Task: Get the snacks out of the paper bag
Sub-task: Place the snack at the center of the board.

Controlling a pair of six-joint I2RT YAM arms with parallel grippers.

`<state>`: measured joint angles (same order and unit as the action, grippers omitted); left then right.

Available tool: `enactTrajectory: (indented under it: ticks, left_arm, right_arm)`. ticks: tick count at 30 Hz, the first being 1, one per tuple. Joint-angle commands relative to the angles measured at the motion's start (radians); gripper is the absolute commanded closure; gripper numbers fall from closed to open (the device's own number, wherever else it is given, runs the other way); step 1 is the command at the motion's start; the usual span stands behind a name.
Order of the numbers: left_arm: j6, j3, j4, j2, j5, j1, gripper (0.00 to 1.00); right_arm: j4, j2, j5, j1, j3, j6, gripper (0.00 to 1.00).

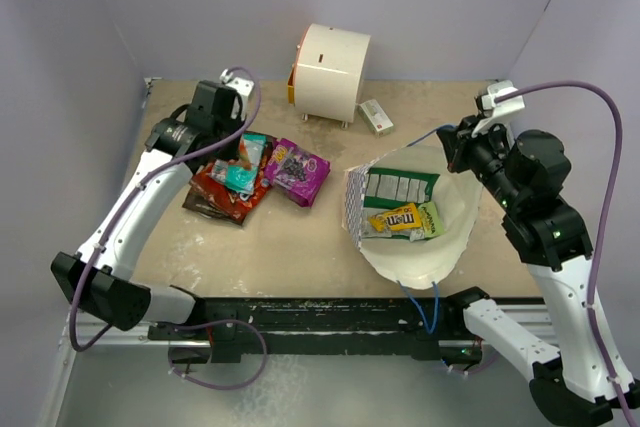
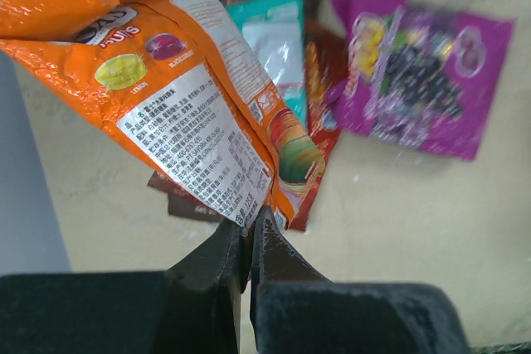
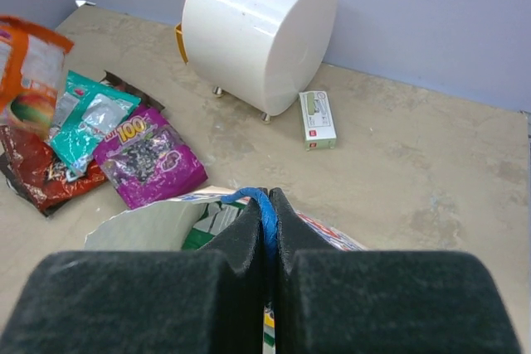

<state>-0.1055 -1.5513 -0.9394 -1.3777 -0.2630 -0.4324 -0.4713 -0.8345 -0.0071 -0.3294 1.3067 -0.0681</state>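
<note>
Counting three glossy packets (image 1: 240, 179) on the bench's (image 1: 300, 237) left, three in our white paper bag (image 1: 420, 262); left gripper (image 2: 250, 230) clamps one orange packet (image 2: 182, 97), right gripper (image 3: 270, 205) its blue string (image 3: 241, 196).

The purple packet (image 3: 149, 159) reads "100" — the orange packet (image 2: 166, 97) "LEMON" — the yellow packet (image 1: 398, 217) "m&m's".

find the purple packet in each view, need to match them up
Top external: purple packet lies left of centre, just right of the teal packet.
Left wrist: upper right, right of the teal packet.
Right wrist: left of centre, lower right of the teal packet.
Shared landmark: the teal packet beside it.
</note>
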Motion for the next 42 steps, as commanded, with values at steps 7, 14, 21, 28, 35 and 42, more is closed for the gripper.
enactTrajectory:
  ticks: [7,14,21,28,35,42]
  left_arm:
    - [0.26,0.213,0.254,0.012,0.311,0.238,1.0]
    - [0.333,0.239,0.335,-0.032,0.514,0.328,1.0]
    - [0.366,0.185,0.226,-0.21,0.526,0.373,1.0]
    - [0.341,0.144,0.187,-0.333,0.481,0.391,1.0]
    - [0.328,0.133,0.184,-0.354,0.381,0.391,1.0]
    - [0.264,0.112,0.154,-0.338,0.267,0.391,0.47]
  right_arm:
    - [0.068,0.018,-0.085,-0.003,0.027,0.0,1.0]
    - [0.048,0.033,-0.097,-0.003,0.019,0.008,1.0]
    - [0.054,0.039,-0.097,-0.003,0.016,0.015,1.0]
    - [0.065,0.043,-0.09,-0.003,0.016,0.011,1.0]
    - [0.053,0.051,-0.077,-0.003,0.023,0.011,1.0]
    - [0.069,0.048,-0.054,-0.003,0.024,0.011,1.0]
